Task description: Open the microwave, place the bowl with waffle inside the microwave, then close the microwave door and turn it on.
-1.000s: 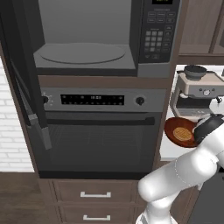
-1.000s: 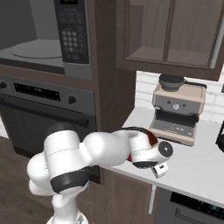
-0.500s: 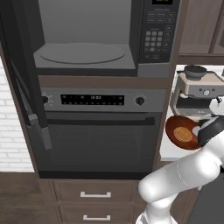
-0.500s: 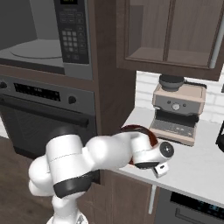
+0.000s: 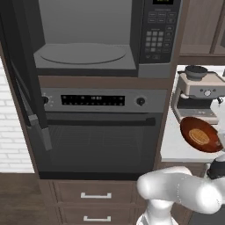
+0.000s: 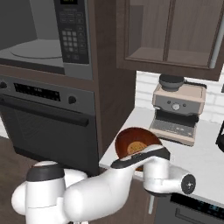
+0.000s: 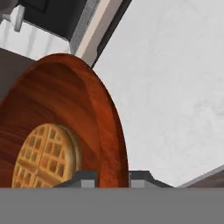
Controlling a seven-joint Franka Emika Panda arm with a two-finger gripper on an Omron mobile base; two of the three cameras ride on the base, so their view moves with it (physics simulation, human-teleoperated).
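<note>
The microwave [image 5: 88, 37] stands open and empty at eleven o'clock. At three o'clock the bowl [image 5: 201, 134] (waffle [image 5: 200, 136] inside) tilts above the counter [image 6: 205, 157], its rim pinched by the gripper [image 7: 113, 175]. Next: carry it level into the cavity.

Glossy reddish-brown bowl [image 7: 87, 109] showing a wood-like grain; waffle [image 7: 43, 155] looking rough and gridded; counter [image 7: 175, 87] appearing as matt, pale stone.
</note>
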